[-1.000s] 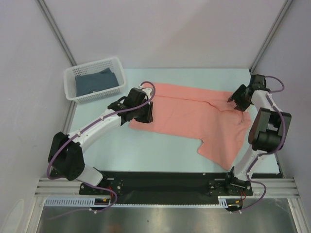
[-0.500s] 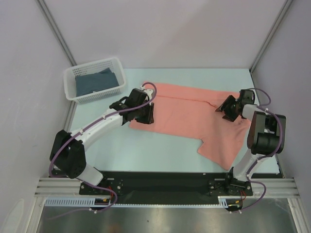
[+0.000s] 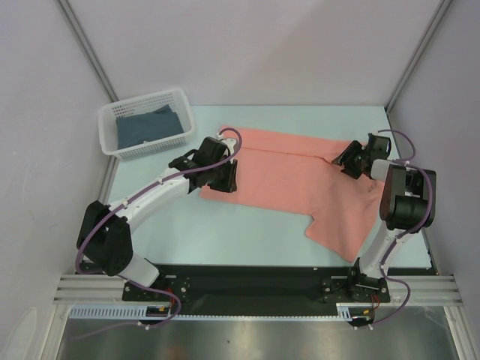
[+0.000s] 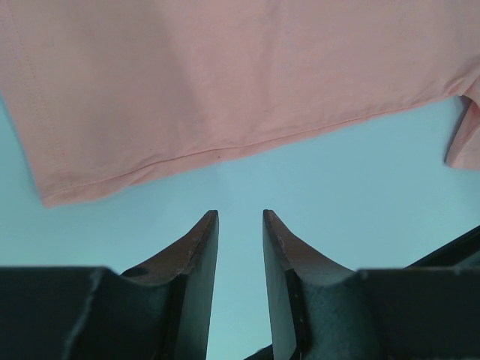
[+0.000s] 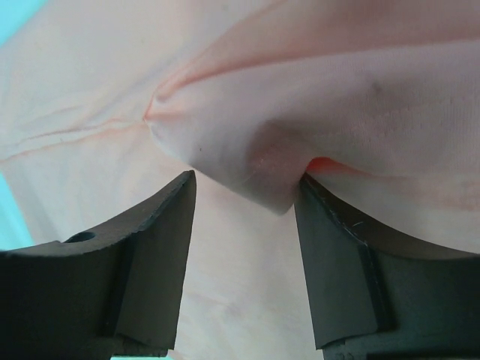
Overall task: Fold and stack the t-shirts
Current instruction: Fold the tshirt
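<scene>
table (image 3: 225, 225) from above bears the salmon-pink t-shirt (image 3: 292, 172), spread flat from the middle out to the right, with one corner trailing toward the near right. the white lattice basket (image 3: 150, 151) sits at the far left corner and has the slate-blue t-shirt (image 3: 146, 127) lying inside it. the left gripper (image 3: 219, 177) hovers above the pink shirt's left edge. the right gripper (image 3: 348, 160) is down on the shirt's far right part, where the cloth wrinkles

left wrist view: the left gripper (image 4: 240, 217) has its jaws a narrow slit apart with nothing between them, released and empty. it hangs over bare table (image 4: 337, 172), and the hem of the salmon-pink t-shirt (image 4: 240, 75) runs across just beyond the tips

right wrist view: the right gripper (image 5: 246, 177) stands with its jaws apart, astride a raised pucker of the salmon-pink t-shirt (image 5: 360, 97). the fold touches the inner face of the right-hand finger, while the fingers (image 5: 150, 262) are not pinched together on it, so the cloth is straddled rather than clamped
</scene>
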You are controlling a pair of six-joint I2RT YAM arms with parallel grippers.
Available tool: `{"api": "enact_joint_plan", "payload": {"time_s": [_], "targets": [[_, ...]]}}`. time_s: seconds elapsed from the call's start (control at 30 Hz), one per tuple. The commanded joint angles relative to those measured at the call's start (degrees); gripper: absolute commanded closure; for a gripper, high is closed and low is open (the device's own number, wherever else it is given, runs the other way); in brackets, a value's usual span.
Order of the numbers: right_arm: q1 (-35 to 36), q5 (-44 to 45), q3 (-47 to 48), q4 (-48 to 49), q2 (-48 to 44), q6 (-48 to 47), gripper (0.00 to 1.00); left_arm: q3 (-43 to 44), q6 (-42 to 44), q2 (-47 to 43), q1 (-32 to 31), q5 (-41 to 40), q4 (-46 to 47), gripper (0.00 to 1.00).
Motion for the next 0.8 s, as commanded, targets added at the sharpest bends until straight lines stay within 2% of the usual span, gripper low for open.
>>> {"api": "enact_joint_plan", "payload": {"time_s": [0.0, 0.27, 0.57, 0.6, 0.73, 0.77], "targets": [[-0.03, 0.13, 3.20, 2.82, 2.81, -0.17, 0.41, 1.94, 1.02, -1.64, 0.49, 0.28, 0.00, 0.65], [-0.11, -1.54, 8.30, 2.83, 4.93, 0.88, 0.41, 1.77, 0.67, -1.38, 0.66, 0.45, 0.08, 0.65], [-0.64, -3.56, 5.50, 8.70, 5.54, 9.14, 0.45, 2.30, 0.14, -0.24, 0.93, 0.98, 0.70, 0.65], [-0.82, -3.65, 4.71, 9.85, 5.72, 11.50, 0.46, 2.38, -0.04, -0.15, 1.01, 1.16, 0.70, 0.65], [-0.82, -3.03, 5.84, 10.22, 6.77, 13.80, 0.67, 2.30, -0.04, -0.06, 1.01, 1.42, 0.79, 0.65], [-0.73, -2.86, 6.11, 9.69, 6.86, 13.98, 0.69, 2.30, -0.04, -0.06, 1.01, 1.42, 0.88, 0.65]]}}
